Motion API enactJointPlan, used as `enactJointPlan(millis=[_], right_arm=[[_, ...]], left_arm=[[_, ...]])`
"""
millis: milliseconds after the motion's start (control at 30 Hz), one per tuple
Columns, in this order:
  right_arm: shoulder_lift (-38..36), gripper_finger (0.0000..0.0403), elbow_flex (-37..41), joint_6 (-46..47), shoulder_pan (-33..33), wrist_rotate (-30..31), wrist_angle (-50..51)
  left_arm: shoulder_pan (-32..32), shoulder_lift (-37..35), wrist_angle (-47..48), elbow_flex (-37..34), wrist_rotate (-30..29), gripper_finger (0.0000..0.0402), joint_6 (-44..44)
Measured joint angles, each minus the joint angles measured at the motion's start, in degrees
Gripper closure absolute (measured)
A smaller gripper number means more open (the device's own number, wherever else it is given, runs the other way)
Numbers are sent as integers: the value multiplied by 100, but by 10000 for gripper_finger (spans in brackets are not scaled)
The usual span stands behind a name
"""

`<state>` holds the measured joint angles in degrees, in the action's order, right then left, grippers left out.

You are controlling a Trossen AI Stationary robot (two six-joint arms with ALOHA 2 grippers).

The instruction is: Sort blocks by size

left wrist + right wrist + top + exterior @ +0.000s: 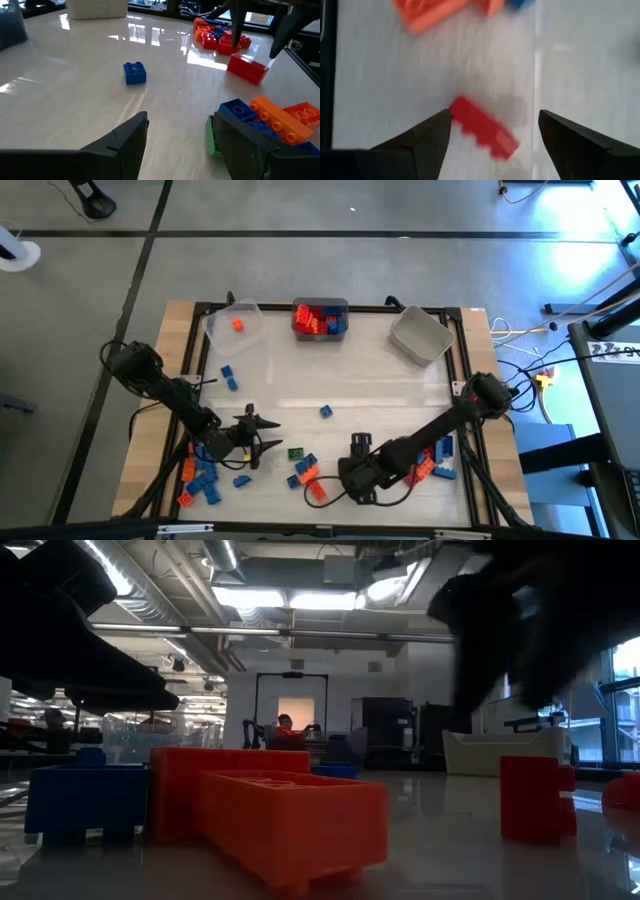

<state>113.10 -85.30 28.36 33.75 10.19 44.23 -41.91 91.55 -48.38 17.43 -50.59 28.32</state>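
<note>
Glossy bench [330, 380] below, the right pincer [495, 125] hangs wide over a red block [484, 128] between its fingers — light, stiff, slippery — best pinched across its long flat sides.

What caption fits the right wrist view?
Right gripper open above a red brick on the table, orange brick beyond.

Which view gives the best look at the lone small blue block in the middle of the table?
The left wrist view: the small blue block sits alone, studs visible, ahead of the open left tool. The high view shows only a blue speck. In the low and right wrist views I cannot pick it out.
</note>
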Motion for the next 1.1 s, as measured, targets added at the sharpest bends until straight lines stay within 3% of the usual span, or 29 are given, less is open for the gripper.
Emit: enactJointPlan(millis=[100,267,533,667,967,1100], right_arm=[[55,104,2,-160,132,-74,113],[261,104,2,-413,250,420,60],[643,114,2,-732,222,226,-97],[645,159,2,-763,224,228,-118],[645,306,0,-828,172,294,-117],[641,312,-7,-832,56,269,-101]], left_arm=[[0,0,0,0,0,188,2],[0,0,33,2,-1,188,19],[0,0,33,2,0,188,22],[2,0,47,2,0,188,22],[0,0,126,2,0,188,103],[2,0,127,2,0,188,103]])
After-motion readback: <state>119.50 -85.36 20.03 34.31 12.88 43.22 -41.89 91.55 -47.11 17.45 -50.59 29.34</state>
